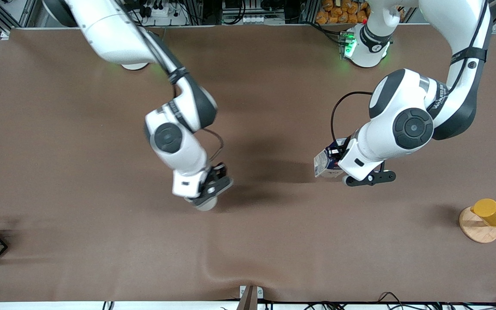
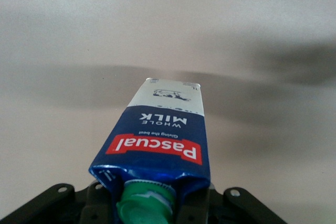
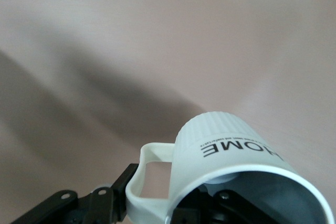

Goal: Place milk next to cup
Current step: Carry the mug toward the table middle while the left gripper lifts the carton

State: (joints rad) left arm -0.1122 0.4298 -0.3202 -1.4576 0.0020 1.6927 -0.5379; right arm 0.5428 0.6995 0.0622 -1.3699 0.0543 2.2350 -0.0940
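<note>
- My left gripper (image 1: 332,161) is pinching the milk (image 1: 324,164) at its gable top; in the left wrist view the green cap (image 2: 145,203) sits right between my fingers and the carton (image 2: 160,135) runs away from me toward the table.
- My right gripper (image 1: 210,194) is clamped on the cup (image 1: 206,204): in the right wrist view the rim (image 3: 247,182) is at my fingers and the handle (image 3: 149,177) sticks out to one side. Only a pale sliver of the mug shows under my hand in the front view.
- Both loads look carried above the brown table (image 1: 274,241); I cannot tell whether either base is touching the cloth.
- The relation that matters: on the front view's clock face, the cup lies at about 8 o'clock from the milk, toward the right arm's end of the table, with open cloth between them. They are well apart.
- The carton's long axis runs with my left fingers' line, tipped a little with its base toward 9 o'clock, so I judge it needs squaring upright before release.
- My left arm already has the milk, so I judge the closing move is its job, once the cup is standing.
- The yellow cup (image 1: 491,212) on its wooden stand (image 1: 476,228) sits at 4 o'clock from the milk, well clear.
</note>
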